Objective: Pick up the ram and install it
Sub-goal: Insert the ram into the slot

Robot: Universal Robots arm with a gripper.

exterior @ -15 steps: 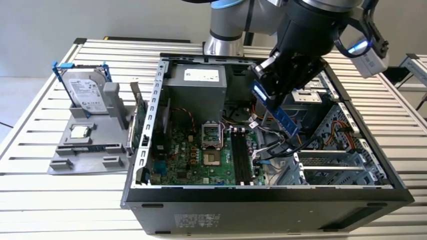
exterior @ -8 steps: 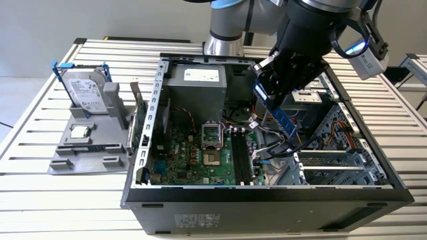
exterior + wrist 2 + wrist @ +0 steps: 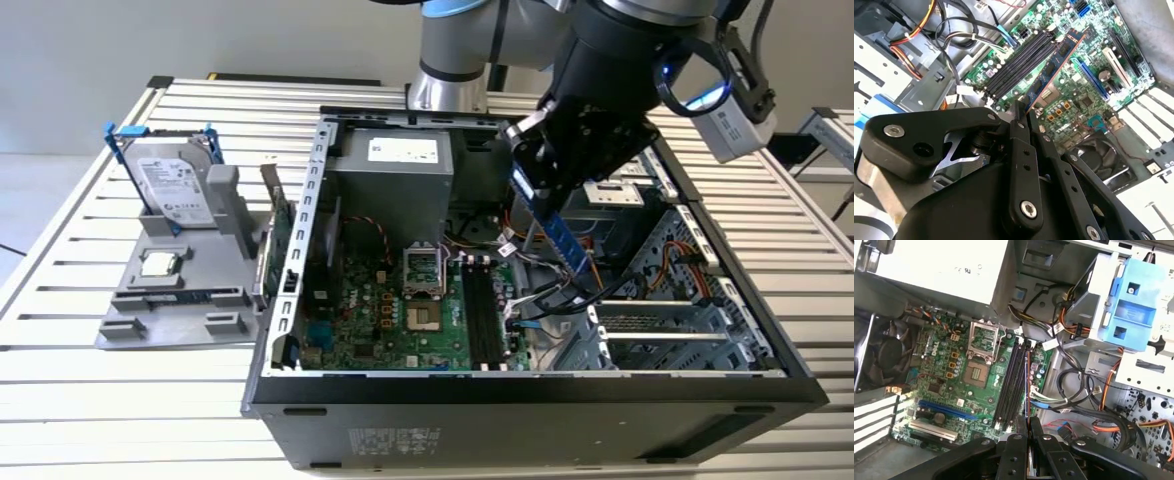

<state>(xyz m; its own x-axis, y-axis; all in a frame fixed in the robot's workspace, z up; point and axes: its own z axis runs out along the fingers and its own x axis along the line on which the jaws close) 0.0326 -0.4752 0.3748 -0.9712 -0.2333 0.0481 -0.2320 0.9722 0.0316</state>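
- Gripper [image 3: 545,190] hangs over the open computer case [image 3: 534,400] in the exterior view, its fingers clamped on the ram [image 3: 567,245]; the stick slants down from the fingertips into the case, at the exterior view's right of the memory slots [image 3: 483,315]
- lower end of the ram lies in front of a tangle of cables [image 3: 554,295]; whether it touches them or anything beneath cannot be made out
- in the second wrist view the gripper [image 3: 1022,111] pinches the ram partway along its length; one end sticks out past the fingers, while the rest, with its row of dark chips, reaches out over the motherboard [image 3: 1089,100], beside the memory slots [image 3: 1019,62]
- in the first wrist view the ram [image 3: 1027,385] shows edge-on as a thin line rising from the gripper [image 3: 1028,422], along the edge of the memory slots [image 3: 1011,385]; its height above them cannot be judged
- fan [image 3: 886,355] is cut off at the frame edge; loose cables [image 3: 1074,385] cover part of the case floor
- hard drive [image 3: 174,190] in a blue frame stands upright on a grey stand [image 3: 174,300], on the slatted table [image 3: 80,390], well apart from the gripper
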